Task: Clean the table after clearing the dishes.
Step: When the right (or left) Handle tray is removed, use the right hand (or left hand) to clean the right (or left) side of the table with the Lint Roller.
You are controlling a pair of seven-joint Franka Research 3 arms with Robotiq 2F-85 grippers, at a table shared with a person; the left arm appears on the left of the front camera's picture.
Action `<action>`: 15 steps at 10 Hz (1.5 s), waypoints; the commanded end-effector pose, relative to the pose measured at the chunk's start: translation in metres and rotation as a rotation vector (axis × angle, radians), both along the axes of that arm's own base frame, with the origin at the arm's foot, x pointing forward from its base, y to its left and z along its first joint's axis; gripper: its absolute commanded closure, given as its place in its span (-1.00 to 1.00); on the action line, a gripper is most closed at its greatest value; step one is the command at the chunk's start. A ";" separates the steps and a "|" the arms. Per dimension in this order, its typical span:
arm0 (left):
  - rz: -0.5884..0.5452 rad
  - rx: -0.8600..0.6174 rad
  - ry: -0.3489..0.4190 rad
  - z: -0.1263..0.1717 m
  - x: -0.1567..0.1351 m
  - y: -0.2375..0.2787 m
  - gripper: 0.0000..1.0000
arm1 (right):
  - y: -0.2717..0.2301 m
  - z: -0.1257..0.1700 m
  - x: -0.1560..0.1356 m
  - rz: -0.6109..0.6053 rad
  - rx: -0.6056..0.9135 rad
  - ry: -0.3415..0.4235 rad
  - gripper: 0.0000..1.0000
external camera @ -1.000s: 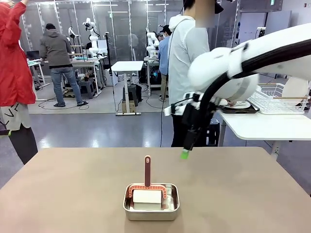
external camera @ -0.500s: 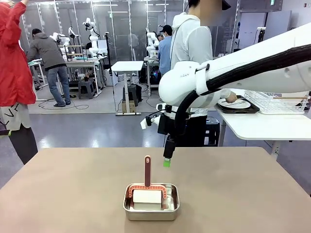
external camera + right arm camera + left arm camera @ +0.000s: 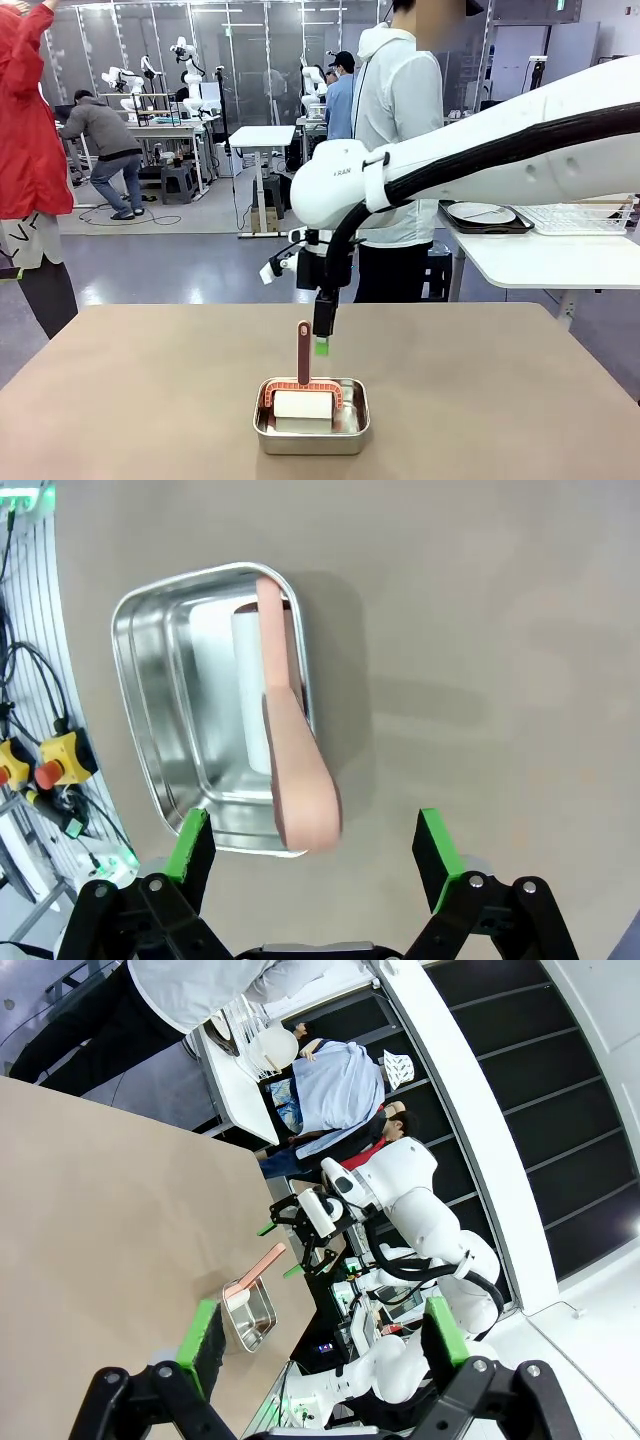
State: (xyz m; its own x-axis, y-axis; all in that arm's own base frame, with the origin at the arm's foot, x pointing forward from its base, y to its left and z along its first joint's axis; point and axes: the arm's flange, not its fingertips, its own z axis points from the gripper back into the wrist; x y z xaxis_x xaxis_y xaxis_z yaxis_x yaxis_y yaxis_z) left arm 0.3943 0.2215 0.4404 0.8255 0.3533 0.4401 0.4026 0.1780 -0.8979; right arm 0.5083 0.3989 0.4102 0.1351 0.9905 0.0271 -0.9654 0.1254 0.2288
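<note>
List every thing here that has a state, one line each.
pan, upright on the table.
roller, standing in the pan, handle upright, ungripped.
right tool, open, near the roller's handle.
left tool, open, holding nothing.
plate, on its tray, on the side table.

From the front view, my right arm runs off the picture at three o'clock. It covers the far side of the dark tray on the side table, and whether cutlery lies on its white plate is too small for me to tell. The right gripper faces me edge-on, fingers overlapping. The table is cut off at six o'clock. In the steel pan, the pink-brown tool hides the top of a white block; I can't tell what that block is.
</note>
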 end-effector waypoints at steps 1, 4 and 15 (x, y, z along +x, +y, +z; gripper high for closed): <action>0.000 0.000 -0.001 0.002 -0.004 -0.001 -1.00 | 0.020 -0.002 0.005 0.020 -0.038 0.019 -1.00; 0.000 0.000 -0.001 0.002 -0.004 -0.001 -1.00 | 0.038 -0.008 0.004 0.063 -0.042 0.043 -1.00; 0.000 0.000 -0.001 0.002 -0.004 -0.001 -1.00 | 0.042 -0.010 -0.001 0.063 -0.043 0.059 0.65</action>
